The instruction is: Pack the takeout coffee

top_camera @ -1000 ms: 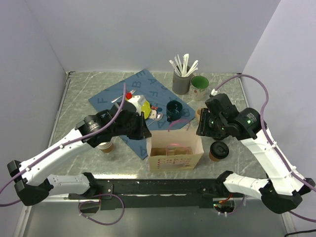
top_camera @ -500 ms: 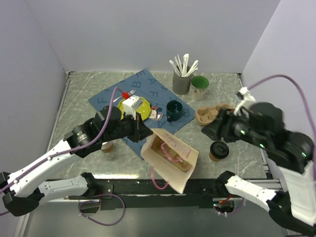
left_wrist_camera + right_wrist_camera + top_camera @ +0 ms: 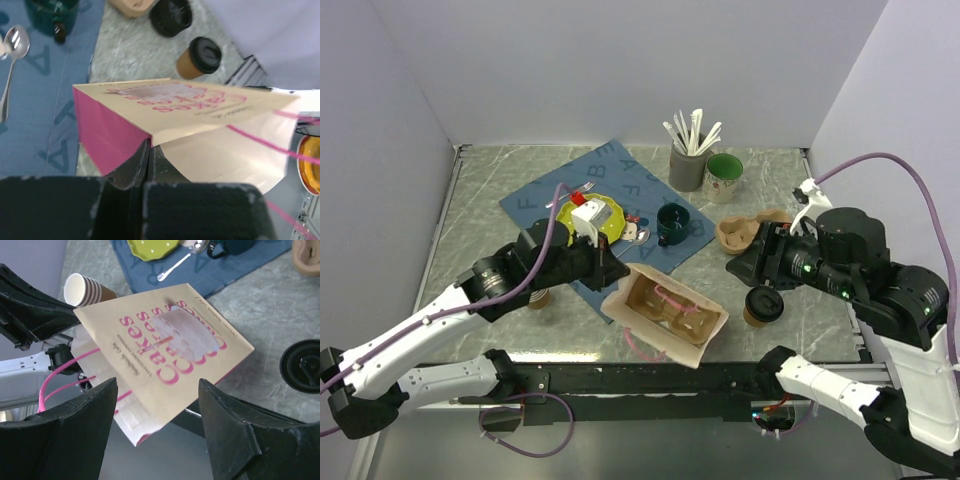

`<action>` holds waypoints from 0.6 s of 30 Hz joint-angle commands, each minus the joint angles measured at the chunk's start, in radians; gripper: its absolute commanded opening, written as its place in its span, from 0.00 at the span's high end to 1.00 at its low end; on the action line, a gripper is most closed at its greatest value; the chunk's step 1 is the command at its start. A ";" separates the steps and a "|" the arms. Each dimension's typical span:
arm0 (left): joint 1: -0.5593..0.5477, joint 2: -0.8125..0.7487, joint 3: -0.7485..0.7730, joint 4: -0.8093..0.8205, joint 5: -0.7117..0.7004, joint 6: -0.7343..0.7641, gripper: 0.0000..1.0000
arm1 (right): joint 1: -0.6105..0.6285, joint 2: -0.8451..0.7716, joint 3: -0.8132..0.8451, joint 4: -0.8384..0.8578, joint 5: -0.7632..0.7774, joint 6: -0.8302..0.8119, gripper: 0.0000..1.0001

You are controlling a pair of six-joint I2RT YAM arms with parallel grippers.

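The paper bag [image 3: 665, 312] is held tilted at the near middle of the surface [image 3: 480, 200], its left edge pinched in the jaws of the left gripper [image 3: 611, 272]. The takeout coffee [image 3: 761, 305] is set just right of the bag, apart from it. Behind the coffee a cup carrier [image 3: 745, 232] is laid. Behind the bag a mat [image 3: 620, 175] is spread, with a plate [image 3: 595, 218], a spoon [image 3: 15, 42] and a mug [image 3: 672, 223] on it.

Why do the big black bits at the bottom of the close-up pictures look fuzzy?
Left wrist view: the left hand sits right at the lens, so it blurs, while the paper bag and takeout coffee look sharper. Right wrist view: the right hand is soft, but the bag's pink lettering reads clearly. Top view: evenly lit, crisp.
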 commanded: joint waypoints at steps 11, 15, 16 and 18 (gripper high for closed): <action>0.001 0.110 0.172 -0.242 -0.157 -0.198 0.96 | -0.106 0.122 -0.141 -0.188 0.345 0.075 0.29; 0.004 0.172 0.280 -0.375 -0.208 -0.233 0.99 | -0.205 0.176 -0.181 -0.198 0.333 0.049 0.25; 0.006 0.176 0.299 -0.377 -0.189 -0.230 0.98 | -0.243 0.168 -0.198 -0.187 0.301 0.041 0.24; 0.006 0.176 0.313 -0.397 -0.183 -0.233 0.97 | -0.292 0.159 -0.265 -0.156 0.259 0.018 0.21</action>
